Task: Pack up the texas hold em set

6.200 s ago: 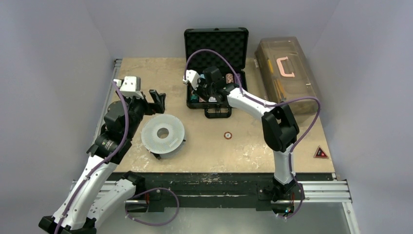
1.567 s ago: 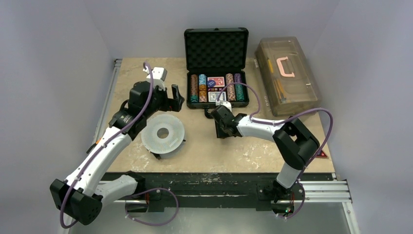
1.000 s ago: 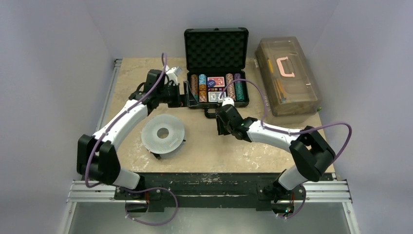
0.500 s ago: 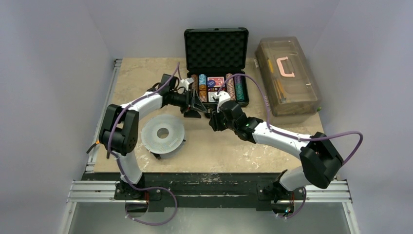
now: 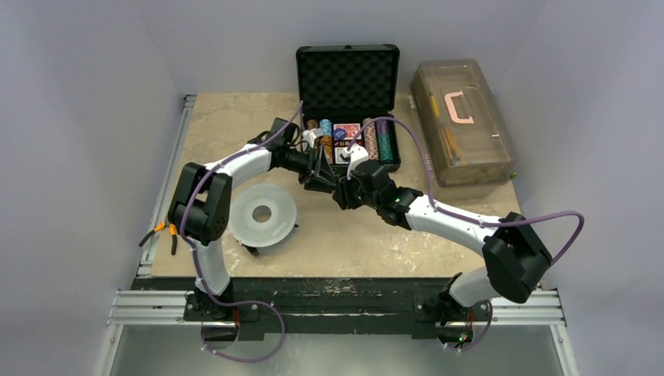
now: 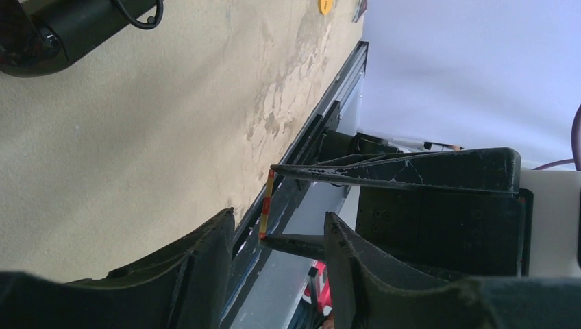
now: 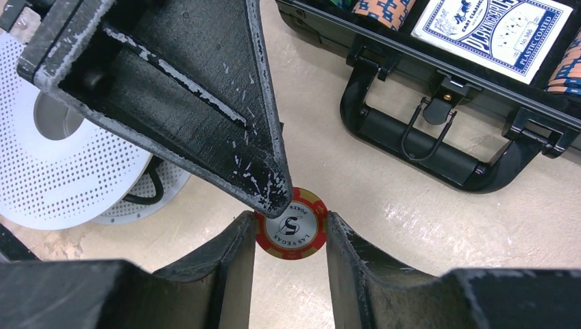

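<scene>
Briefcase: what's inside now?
The briefcase shows rows of poker chips and a red card deck. The left arm and right arm cover much of its near side; contents there are hidden.

The poker chip shows a red rim, yellow edge marks and a white centre. The black briefcase holds a blue-and-white card deck; the chip row at its 9 o'clock seems orange. The disc is white, perforated.

The red chip has left the table at the briefcase's five o'clock, and the right gripper now pinches it by its rim at the briefcase's six o'clock. The left gripper has swung from the disc's twelve o'clock to its two o'clock. Its jaws have narrowed, but neither finger touches the chip yet.
</scene>
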You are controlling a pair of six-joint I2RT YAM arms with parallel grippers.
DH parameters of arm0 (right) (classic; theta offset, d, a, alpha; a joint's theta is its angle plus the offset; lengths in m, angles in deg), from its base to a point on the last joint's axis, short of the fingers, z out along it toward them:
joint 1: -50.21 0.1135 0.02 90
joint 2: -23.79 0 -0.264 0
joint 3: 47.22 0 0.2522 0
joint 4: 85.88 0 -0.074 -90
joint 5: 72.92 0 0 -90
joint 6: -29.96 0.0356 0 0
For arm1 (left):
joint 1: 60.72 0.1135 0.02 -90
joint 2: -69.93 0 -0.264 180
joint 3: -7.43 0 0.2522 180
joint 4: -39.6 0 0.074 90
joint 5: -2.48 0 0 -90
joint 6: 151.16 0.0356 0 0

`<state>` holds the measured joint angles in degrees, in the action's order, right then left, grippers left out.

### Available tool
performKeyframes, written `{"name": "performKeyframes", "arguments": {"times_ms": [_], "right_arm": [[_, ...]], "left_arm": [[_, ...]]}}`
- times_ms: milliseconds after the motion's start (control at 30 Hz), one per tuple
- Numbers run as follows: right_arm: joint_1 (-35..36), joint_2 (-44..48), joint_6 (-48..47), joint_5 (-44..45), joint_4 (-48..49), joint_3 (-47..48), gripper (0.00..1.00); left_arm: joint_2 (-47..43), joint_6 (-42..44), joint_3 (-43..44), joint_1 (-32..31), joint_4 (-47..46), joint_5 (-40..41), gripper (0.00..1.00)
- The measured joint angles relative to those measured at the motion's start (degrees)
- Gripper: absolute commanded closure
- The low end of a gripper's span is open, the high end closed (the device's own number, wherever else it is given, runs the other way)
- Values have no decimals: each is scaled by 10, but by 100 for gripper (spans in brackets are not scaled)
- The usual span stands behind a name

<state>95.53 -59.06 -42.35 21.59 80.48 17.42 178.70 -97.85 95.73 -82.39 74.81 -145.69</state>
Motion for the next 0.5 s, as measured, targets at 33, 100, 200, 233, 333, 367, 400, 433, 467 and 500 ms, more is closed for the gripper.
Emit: {"name": "performKeyframes", "arguments": {"times_ms": [33, 100, 200, 233, 333, 367, 400, 433, 467, 500], "right_arm": [[0, 0, 0, 0, 0, 0, 89], [0, 0, 0, 0, 0, 0, 88], [0, 0, 0, 4, 0, 0, 89], [0, 0, 0, 5, 0, 0, 89], [1, 1, 0, 6, 0, 0, 90], [1, 2, 0, 6, 0, 0, 90], [1, 3, 0, 7, 0, 0, 90], [1, 5, 0, 7, -1, 0, 90], [2, 6, 0, 7, 0, 0, 90], [2, 7, 0, 8, 2, 0, 90]], "left_arm": [[0, 2, 2, 0, 3, 0, 54], [1, 5, 4, -1, 7, -1, 55], [7, 20, 16, -5, 24, -1, 57], [10, 27, 23, -8, 34, 0, 57], [19, 49, 42, -17, 61, 2, 61], [20, 53, 44, -19, 65, 2, 62], [21, 58, 45, -22, 70, 2, 63], [23, 60, 47, -23, 73, 1, 64], [24, 62, 48, -23, 74, 0, 65], [26, 63, 48, -24, 76, -1, 66]]}}
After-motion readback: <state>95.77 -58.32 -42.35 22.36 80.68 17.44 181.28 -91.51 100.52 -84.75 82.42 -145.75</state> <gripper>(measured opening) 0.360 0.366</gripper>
